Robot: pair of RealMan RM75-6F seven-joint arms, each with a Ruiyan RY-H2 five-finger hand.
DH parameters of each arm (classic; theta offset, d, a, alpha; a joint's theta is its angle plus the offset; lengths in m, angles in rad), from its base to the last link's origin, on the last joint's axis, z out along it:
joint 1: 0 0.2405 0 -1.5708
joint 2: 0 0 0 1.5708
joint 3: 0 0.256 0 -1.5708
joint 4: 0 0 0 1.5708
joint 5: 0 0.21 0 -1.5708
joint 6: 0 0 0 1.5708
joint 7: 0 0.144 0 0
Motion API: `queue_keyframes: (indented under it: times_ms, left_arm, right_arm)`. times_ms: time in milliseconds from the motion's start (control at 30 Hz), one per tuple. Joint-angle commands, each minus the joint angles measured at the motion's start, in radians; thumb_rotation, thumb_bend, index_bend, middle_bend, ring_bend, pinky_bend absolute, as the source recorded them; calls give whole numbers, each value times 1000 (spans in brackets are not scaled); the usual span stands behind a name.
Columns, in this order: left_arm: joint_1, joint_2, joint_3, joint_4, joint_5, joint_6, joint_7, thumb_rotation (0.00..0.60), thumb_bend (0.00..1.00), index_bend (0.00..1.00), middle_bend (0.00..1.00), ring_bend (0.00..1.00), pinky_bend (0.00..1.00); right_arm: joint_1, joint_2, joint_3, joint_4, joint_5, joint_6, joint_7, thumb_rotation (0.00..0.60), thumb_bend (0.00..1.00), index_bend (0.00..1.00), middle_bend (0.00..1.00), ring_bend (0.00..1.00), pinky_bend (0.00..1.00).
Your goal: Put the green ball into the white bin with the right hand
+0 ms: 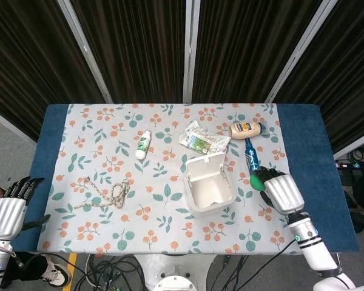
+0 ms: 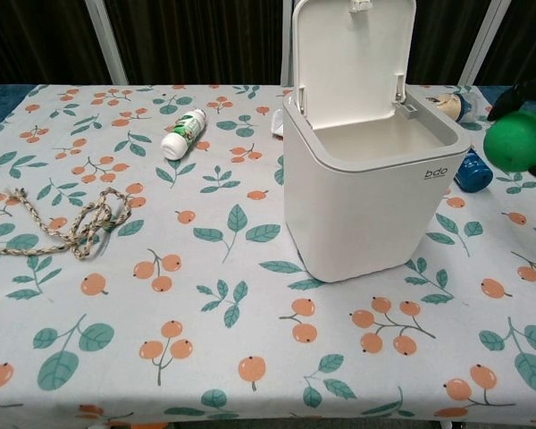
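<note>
green ball point(image 2: 518, 140): being held clear of the counter at the white bin's three o'clock, level with its rim.
handling: probably light, smooth and round, liable to roll out; a cupping hold around its widest part is suiting it best.
right hand point(image 1: 281, 191): wrapping its fingers around the ball.
white bin point(image 2: 366, 192): standing with its lid open.
left hand point(image 1: 9, 209): hanging empty at nine o'clock off the counter edge, fingers straight.

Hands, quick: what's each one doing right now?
Left hand: open, holding nothing.
Right hand: holding the green ball.
</note>
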Motion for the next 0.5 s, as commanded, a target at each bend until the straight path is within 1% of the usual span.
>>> queue_keyframes:
  times_ms: [33,167,267,367,500]
  left_arm:
    - [0,0,0,-2,1,0,3,600,27,155,170,99,172]
    - [-1,2,-1,-7,3,3,7,600,27,155,170,99,171]
    - [-1,2,-1,-9,3,3,9,600,27,155,170,99,171]
    - [0,1,-1,-7,4,4,9,600,27,155,170,99,172]
    - [1,0,-1,-4,1,4,6,600,27,155,170,99,171]
  right_arm:
    - [-23,84,17,-99,-110,94,27,600,347,569,503,471,650]
    - [-22,126,26,-164,-194,136,21,600,348,571,503,471,651]
    - [-6,128,31,-188,-224,119,7,600,348,571,503,471,652]
    - [18,107,36,-194,-226,76,1,600,347,571,503,471,652]
    - [55,56,48,-177,-231,32,9,600,346,567,502,468,652]
